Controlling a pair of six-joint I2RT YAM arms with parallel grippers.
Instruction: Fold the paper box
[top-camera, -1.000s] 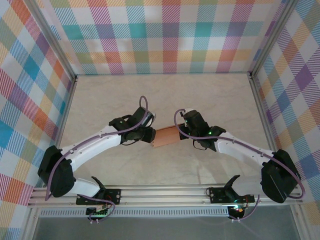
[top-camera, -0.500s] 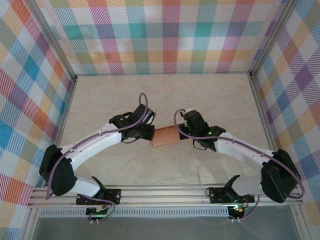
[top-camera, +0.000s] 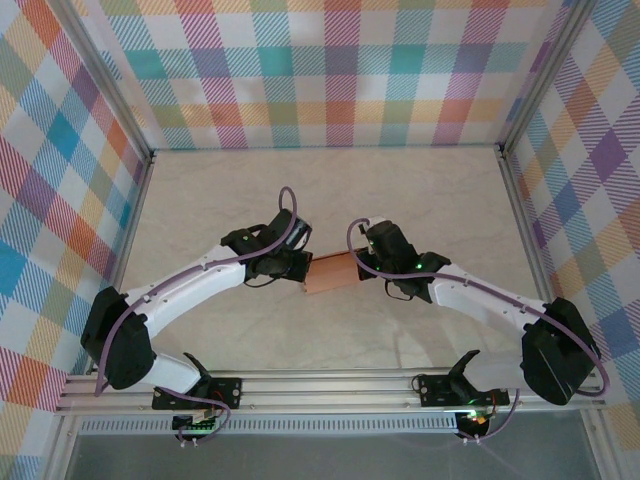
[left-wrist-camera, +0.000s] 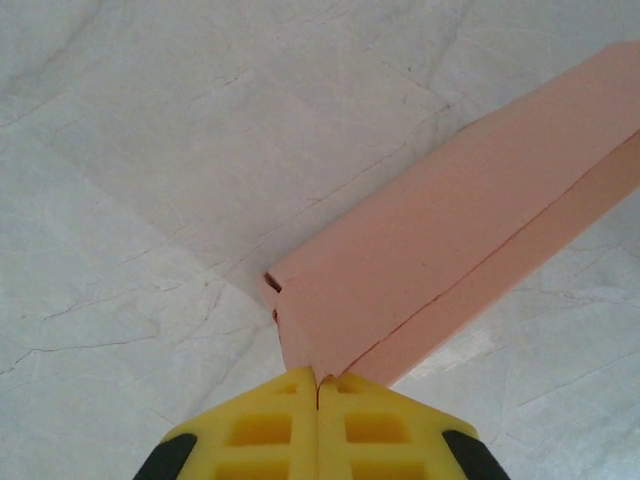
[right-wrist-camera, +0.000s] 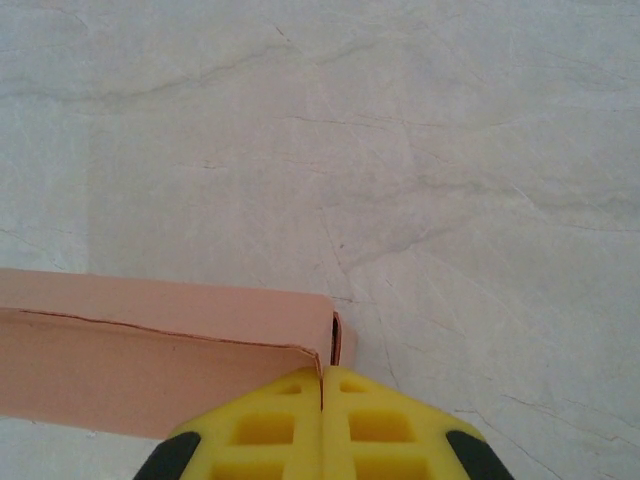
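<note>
The paper box (top-camera: 332, 273), a small flat salmon-orange card box, is held above the table between my two grippers. In the left wrist view the paper box (left-wrist-camera: 450, 240) runs up to the right, and my left gripper (left-wrist-camera: 320, 380) has its yellow fingers (left-wrist-camera: 265, 430) pressed together on the near corner of the card. My right gripper (right-wrist-camera: 322, 376) is shut too, with the thin end edge of the paper box (right-wrist-camera: 150, 350) caught in the seam between its fingers. From above, the left gripper (top-camera: 300, 268) sits at the box's left end and the right gripper (top-camera: 366, 266) at its right end.
The pale marbled table (top-camera: 420, 190) stretches behind and in front of the box. Plaid walls (top-camera: 330, 70) close off the back and both sides. An aluminium rail (top-camera: 330, 385) carrying the arm bases runs along the near edge.
My left gripper has shut on the left end of the box. The right arm and the box have stayed put.
</note>
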